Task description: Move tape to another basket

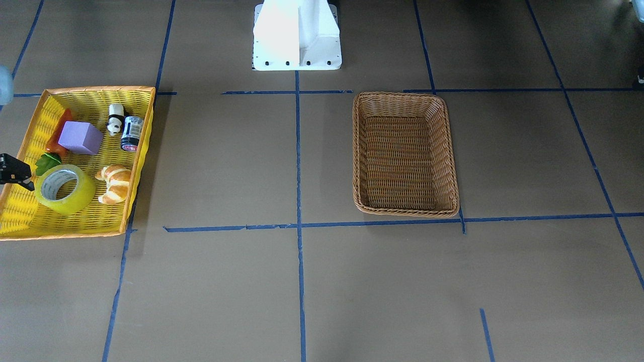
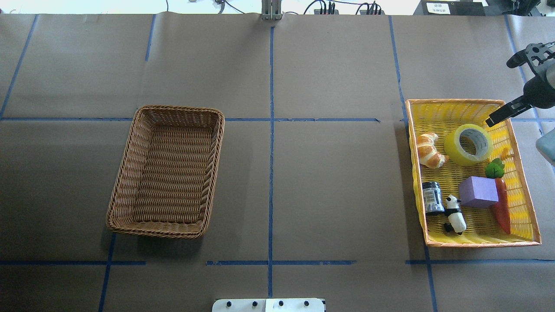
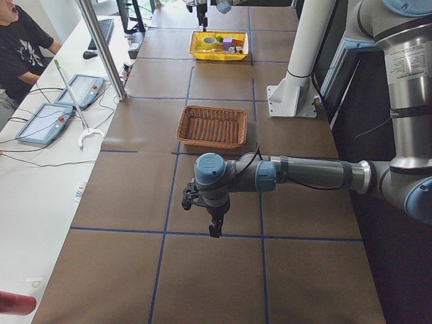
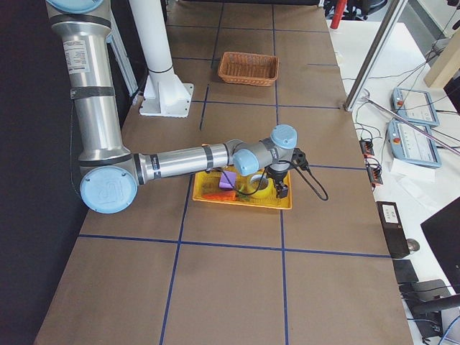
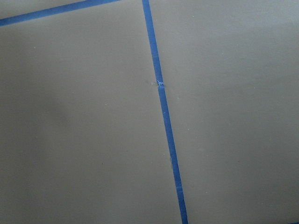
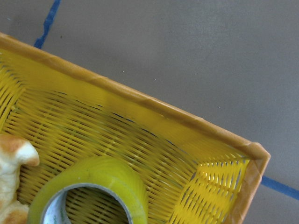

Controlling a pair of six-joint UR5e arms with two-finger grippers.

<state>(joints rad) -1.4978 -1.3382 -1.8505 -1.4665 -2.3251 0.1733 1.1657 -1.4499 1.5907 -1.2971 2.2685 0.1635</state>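
The tape is a yellow roll with a white core. It lies tilted in the far end of the bright yellow basket, beside a croissant. It also shows in the front view and the right wrist view. The brown wicker basket stands empty on the table's left half; it also shows in the front view. My right gripper is open and empty, above the yellow basket's far right corner, just beyond the tape. My left gripper shows only in the left side view, over bare table; I cannot tell whether it is open or shut.
The yellow basket also holds a purple block, a toy carrot, a panda figure and a small dark can. The white robot base stands at the table's robot-side edge. Blue tape lines cross the brown paper.
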